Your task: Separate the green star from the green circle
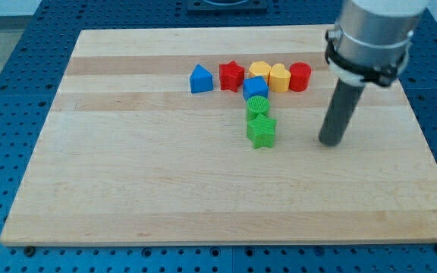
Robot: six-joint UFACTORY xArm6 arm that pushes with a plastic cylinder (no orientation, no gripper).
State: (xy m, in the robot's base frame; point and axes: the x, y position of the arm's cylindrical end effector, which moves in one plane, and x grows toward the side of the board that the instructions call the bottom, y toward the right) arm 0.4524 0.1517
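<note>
Rightward, my tip (329, 142) (beside green star (262, 131))

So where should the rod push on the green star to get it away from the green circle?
Push the green star on its upper right edge, from the view's right, driving it down-left. The green circle touches its top, and my tip already sits to its right.

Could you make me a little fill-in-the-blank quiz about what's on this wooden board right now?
1. The green star-shaped block lies directly below the green ____ block, touching it.
2. My tip stands to the view's ____ of the green star-shaped block, apart from it.
3. At the left end of the top row sits a ____ block with a pointed roof shape.
4. The red cylinder block ends that row on the view's ____.

Missing words: circle; right; blue; right
</note>
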